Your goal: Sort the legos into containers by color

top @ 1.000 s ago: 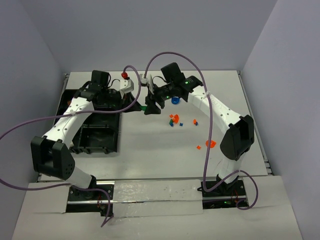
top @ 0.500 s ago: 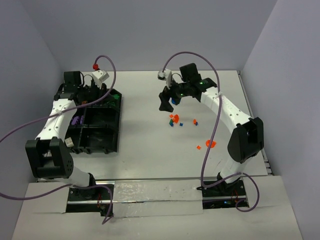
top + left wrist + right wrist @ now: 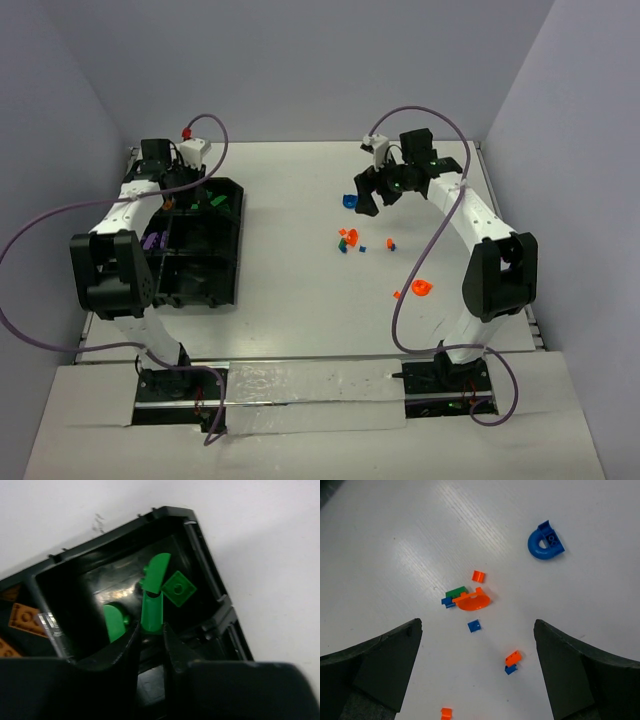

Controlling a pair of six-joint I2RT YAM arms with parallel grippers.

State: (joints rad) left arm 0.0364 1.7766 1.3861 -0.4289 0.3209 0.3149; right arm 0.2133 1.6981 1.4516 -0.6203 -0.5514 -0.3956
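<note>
The black compartment tray (image 3: 238, 240) lies at the table's left. My left gripper (image 3: 151, 630) hangs over its far right compartment (image 3: 165, 512), jaws nearly together on a long green lego (image 3: 151, 607) that pokes out past the tips. A green square lego (image 3: 179, 588) and a rounded green one (image 3: 114, 622) lie in that compartment. My right gripper (image 3: 477, 625) is wide open and holds nothing, above loose legos on the table: a blue arch (image 3: 546, 542), an orange rounded piece (image 3: 471, 601), a green brick (image 3: 456, 592) and small blue (image 3: 474, 625) and orange (image 3: 513, 657) bricks.
Orange pieces (image 3: 22, 617) sit in the compartment to the left and purple ones (image 3: 153, 240) in another. An orange round piece (image 3: 421, 288) lies near the right arm's lower link. Grey walls close in the table on three sides.
The grippers were together at the table's middle a second ago. The left arm has since swung left over the tray with the green lego. The right gripper opened wide and drew back to the right.
</note>
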